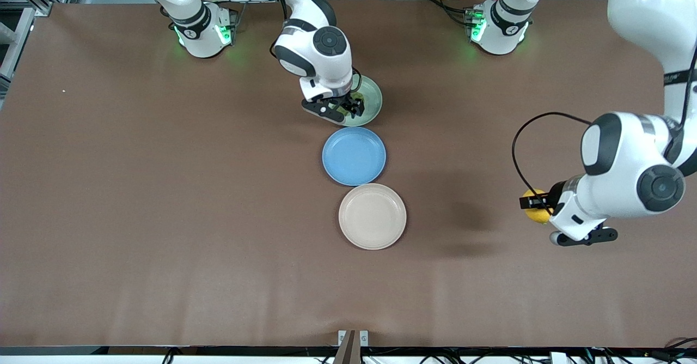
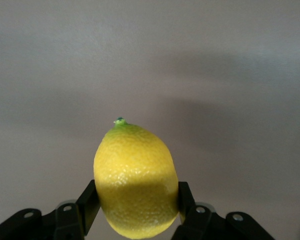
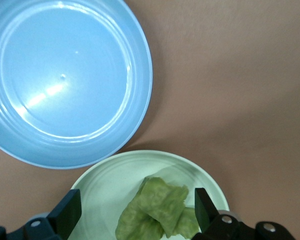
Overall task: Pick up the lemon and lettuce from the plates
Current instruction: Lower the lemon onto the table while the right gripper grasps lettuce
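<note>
Left gripper (image 1: 536,203) clamped across the lemon's (image 2: 136,182) belly, held in the air over bare table toward the left arm's end, well apart from the plates. I judge the fruit firm and waxy; mid-body hold suits it, the pointed ends would slip.

Right gripper (image 1: 348,108) low over the mint green plate (image 1: 372,98), fingers (image 3: 66,214) spread wide, straddling the lettuce (image 3: 155,210) that lies on it. Leaf looks limp, light, crumpled; I'd pinch the thick bunched middle, not an edge.

Beige plate (image 1: 372,216) bare, nearest the front camera; blue plate (image 1: 354,156) between the two.
</note>
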{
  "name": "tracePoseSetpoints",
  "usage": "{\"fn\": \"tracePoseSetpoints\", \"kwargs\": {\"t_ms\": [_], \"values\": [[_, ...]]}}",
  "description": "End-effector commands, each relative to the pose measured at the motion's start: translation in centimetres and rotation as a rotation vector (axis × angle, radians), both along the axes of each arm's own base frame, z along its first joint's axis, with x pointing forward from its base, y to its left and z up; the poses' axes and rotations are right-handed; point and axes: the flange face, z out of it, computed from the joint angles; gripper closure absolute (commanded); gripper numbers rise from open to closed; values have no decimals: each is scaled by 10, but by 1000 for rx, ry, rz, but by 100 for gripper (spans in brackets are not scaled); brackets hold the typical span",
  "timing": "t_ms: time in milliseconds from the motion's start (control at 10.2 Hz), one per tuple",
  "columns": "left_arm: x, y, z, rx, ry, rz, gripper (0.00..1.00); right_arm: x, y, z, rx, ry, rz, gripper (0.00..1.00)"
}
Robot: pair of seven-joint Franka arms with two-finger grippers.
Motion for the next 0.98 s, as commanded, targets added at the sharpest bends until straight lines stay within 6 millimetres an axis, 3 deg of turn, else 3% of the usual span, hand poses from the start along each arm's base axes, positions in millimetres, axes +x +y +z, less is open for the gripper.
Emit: {"fn": "tracePoseSetpoints", "kwargs": {"t_ms": [0, 98, 393, 491, 589, 687, 785, 883], "values": [[12, -7, -45, -31, -16, -12, 100, -15, -1, -8, 11, -29, -27, 0], [13, -14, -59, -32, -15, -12, 100, -23, 4, -7, 17, -24, -15, 0], [11, -6, -98, -26, 15, -15, 100, -37, 5, -15, 3, -8, -19, 0], [10, -3, -109, -26, 31, -8, 84, -43, 8, -23, -2, -3, -15, 0], [9, -2, -118, -25, 43, -4, 77, -47, 10, -30, -5, -13, -25, 0], [9, -1, -121, -22, 48, 0, 17, -50, 11, -35, -11, -26, -33, 0], [9, 3, -120, -2, 45, -11, 0, -50, 12, -39, -8, -26, -34, 0], [10, 5, -118, 11, 39, -17, 0, -51, 13, -40, 3, -25, -30, 0]]}}
